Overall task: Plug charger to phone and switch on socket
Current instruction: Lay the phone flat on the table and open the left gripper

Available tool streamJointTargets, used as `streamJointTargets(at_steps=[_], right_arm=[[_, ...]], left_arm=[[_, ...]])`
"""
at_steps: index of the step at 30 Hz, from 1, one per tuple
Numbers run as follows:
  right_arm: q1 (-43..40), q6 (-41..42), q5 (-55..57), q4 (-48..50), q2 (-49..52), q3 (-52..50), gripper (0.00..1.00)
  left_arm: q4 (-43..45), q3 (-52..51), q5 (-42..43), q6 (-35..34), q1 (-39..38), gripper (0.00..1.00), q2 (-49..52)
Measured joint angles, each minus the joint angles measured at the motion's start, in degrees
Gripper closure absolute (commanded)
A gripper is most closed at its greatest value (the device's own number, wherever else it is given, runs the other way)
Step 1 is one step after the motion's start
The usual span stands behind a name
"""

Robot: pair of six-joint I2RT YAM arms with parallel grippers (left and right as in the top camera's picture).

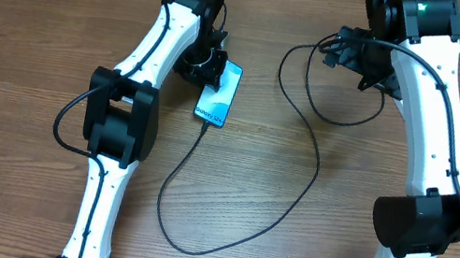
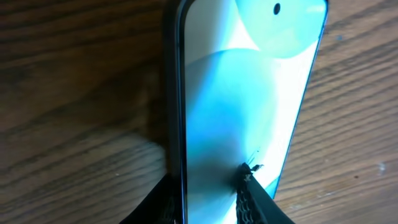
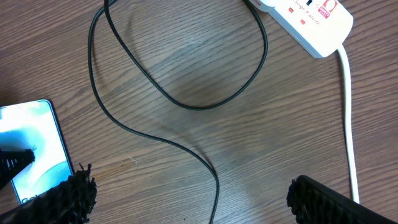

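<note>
On the wooden desk [image 1: 44, 1], left of centre, the phone [image 1: 219, 94] lies flat with its blue-teal screen lit and facing up. The dark lettering is at the end nearer the robot. The left pincer [image 1: 210, 67] sits at the phone's far end. In the left wrist view one of its fingers [image 2: 252, 199] overlaps the screen and the other is dark against the phone's side edge. Whether they are actually squeezing the phone I cannot tell.

The charger [image 1: 299, 193] is a thin black cable. Its end meets the phone's near edge, though how fully it is seated is too small to judge. From there it curves toward the robot, swings right, then climbs in a loop to the far side under the right arm.

The right pincer [image 3: 189, 186] hangs above bare wood with its fingers spread wide, holding nothing. Its camera shows the socket [image 3: 311, 22] beyond it, white with red markings. The white cord [image 3: 345, 112] trails from the socket's end, and the charger's cable runs up to the socket's other side.
</note>
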Motion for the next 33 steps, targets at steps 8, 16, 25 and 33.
streamJointTargets(at_steps=[8,16,25,33], right_arm=[[0.0,0.0,0.0,0.0,0.0,0.0,0.00],[0.0,0.0,0.0,0.2,0.0,0.0,0.00],[-0.5,0.0,0.0,1.5,0.0,0.0,0.00],[-8.5,0.0,0.2,7.1,0.0,0.0,0.00]], left_arm=[[0.0,0.0,-0.9,0.0,0.0,0.75,0.0],[0.0,-0.3,-3.4,0.0,0.0,0.72,0.0],[-0.4,-0.2,-3.9,0.0,0.1,0.72,0.0],[-8.1,12.9,-3.5,0.0,2.1,0.56,0.0]])
